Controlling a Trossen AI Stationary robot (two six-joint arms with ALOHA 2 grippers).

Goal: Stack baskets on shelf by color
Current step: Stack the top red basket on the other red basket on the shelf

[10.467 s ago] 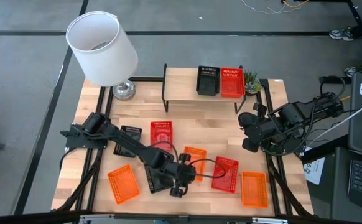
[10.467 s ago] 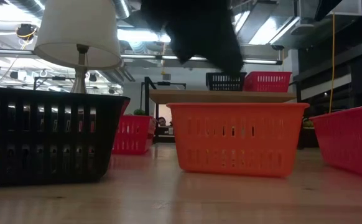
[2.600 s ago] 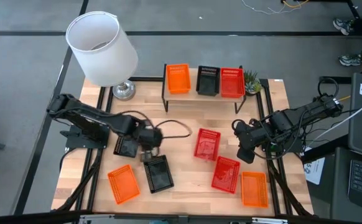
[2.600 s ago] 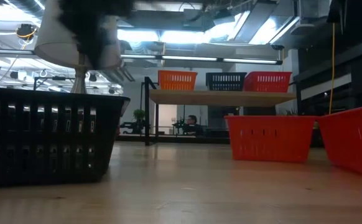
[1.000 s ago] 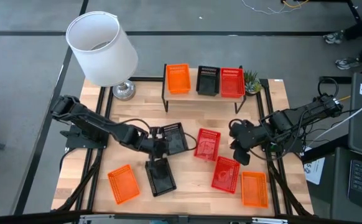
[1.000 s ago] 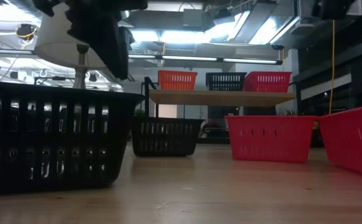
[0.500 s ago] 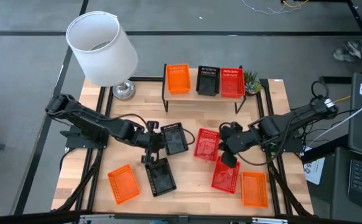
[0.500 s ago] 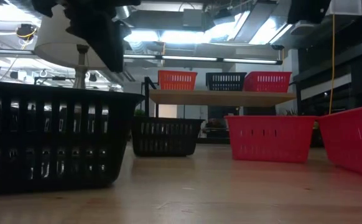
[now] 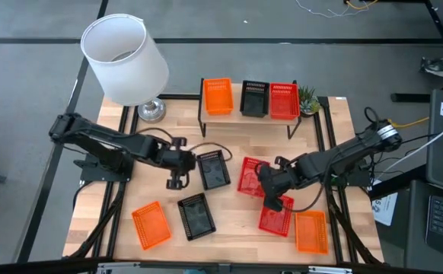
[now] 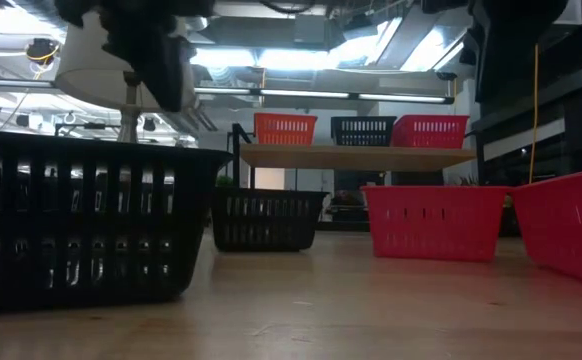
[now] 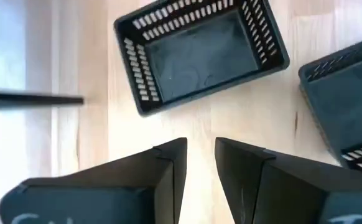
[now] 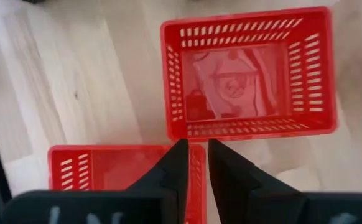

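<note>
The shelf [image 9: 248,122] at the table's far edge carries an orange [image 9: 218,95], a black [image 9: 254,99] and a red basket [image 9: 284,100] side by side. On the table sit two black baskets [image 9: 214,169] [image 9: 195,215], two red ones [image 9: 252,176] [image 9: 276,215] and two orange ones [image 9: 151,224] [image 9: 310,230], all resting on their bottoms. My left gripper [image 9: 177,173] [image 11: 199,152] hovers open, with a narrow gap, just left of the farther black basket [image 11: 199,50]. My right gripper [image 9: 271,194] [image 12: 198,152], open a little, hangs above the gap between the two red baskets [image 12: 249,74] [image 12: 125,168].
A white lamp [image 9: 126,61] stands at the far left corner and a small plant [image 9: 307,99] sits right of the shelf. Black frame rails run along both table sides. Bare wood lies between the shelf and the baskets, and at the middle of the table's near edge.
My left gripper has drawn back from the farther black basket toward the table's left; that basket stays where it was set. My right gripper has reached from the right side toward the table's middle, arriving over the two red baskets.
</note>
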